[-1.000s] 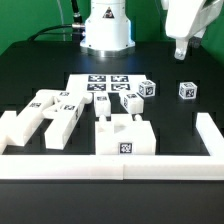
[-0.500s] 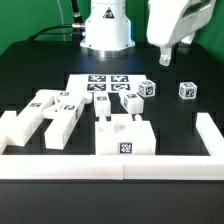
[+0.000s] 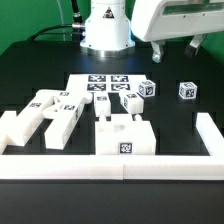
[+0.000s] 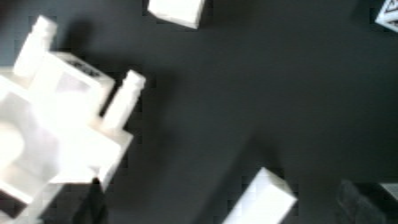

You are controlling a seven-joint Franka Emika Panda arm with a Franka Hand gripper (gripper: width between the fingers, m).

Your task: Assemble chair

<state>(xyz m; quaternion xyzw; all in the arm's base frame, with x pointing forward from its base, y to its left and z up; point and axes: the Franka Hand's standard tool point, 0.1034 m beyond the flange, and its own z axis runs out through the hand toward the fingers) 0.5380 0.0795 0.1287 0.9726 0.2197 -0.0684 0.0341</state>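
**Tool.** The gripper (image 3: 180,48) is hanging high over the far side of the table (image 3: 170,125), toward the exterior view's right. Its jaws are standing at full spread. Nothing is sitting between them, so it is carrying no part and touching none. The wrist view is blurring badly and is showing a pronged white piece (image 4: 63,100) and several other white pieces on black, w/ no tag readable.

**Progress (judgement).** Assy. of the chair appears to be at or near its start. All pcs are lying loose on the table and nothing resembling a seat on legs is standing anywhere. Every pick, placement and joining step appears to be outstanding.

**Parts, working outward from the tool:**
- One tagged cube (image 3: 187,91) is lying alone, roughly below the gripper and well apart from the rest.
- A second tagged cube (image 3: 148,88) is sitting just beside the marker board (image 3: 78,80), w/ a short block (image 3: 131,100) at the board's near edge.
- A small bar piece (image 3: 103,101) is lying in front of the board.
- The large slab (image 3: 112,142) is lying nearest the camera at centre, its tag facing front.
- The leg pieces (image 3: 62,122) and a thick block (image 3: 20,127) are lying close-packed at the exterior view's left. Whether any are mated cannot be told.

**Appearance.** All pcs are plain white, blocky plastic w/ black-and-white square tags. The border rail (image 3: 110,166) is enclosing the work area.
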